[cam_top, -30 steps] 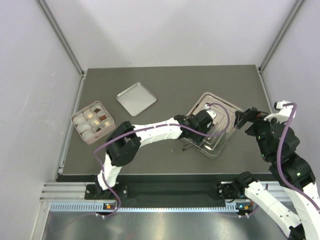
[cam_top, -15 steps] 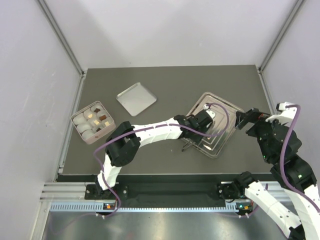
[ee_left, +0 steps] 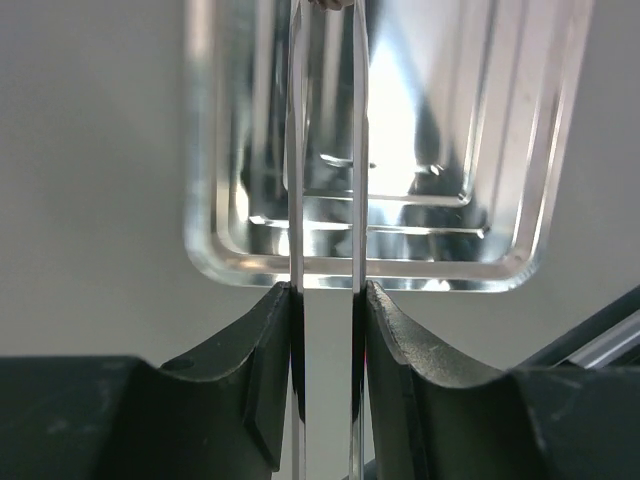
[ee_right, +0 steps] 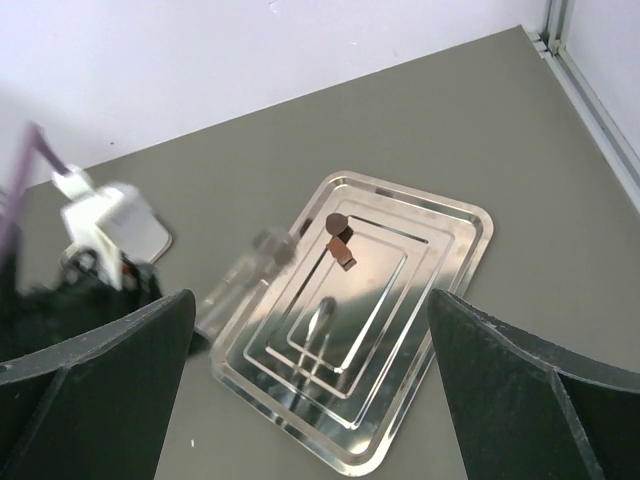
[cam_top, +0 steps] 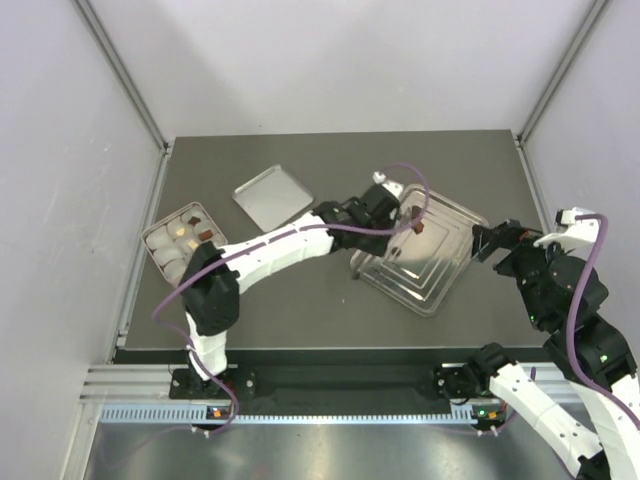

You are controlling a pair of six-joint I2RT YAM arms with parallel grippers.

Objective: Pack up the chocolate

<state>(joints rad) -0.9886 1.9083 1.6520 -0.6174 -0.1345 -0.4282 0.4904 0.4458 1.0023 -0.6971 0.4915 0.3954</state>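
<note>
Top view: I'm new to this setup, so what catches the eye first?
The left gripper holds tongs pinching a brown chocolate over the shiny tray at centre right. A compartmented box sits far left.

Bright, even overhead light, soft shadows. Hard glare on tray (ee_left: 440, 120), left wrist view. Right wrist view: left arm (ee_right: 100, 225) and tongs (ee_right: 250, 265) motion-blurred.

A stepped metal tray (cam_top: 445, 265) is located near the right edge of the table (cam_top: 330, 160), with tweezers (ee_left: 297, 330) extended above it. A flat lid (cam_top: 272, 196) is placed toward the far-left corner, and a compartmented box (cam_top: 168, 220) at the left edge.
</note>
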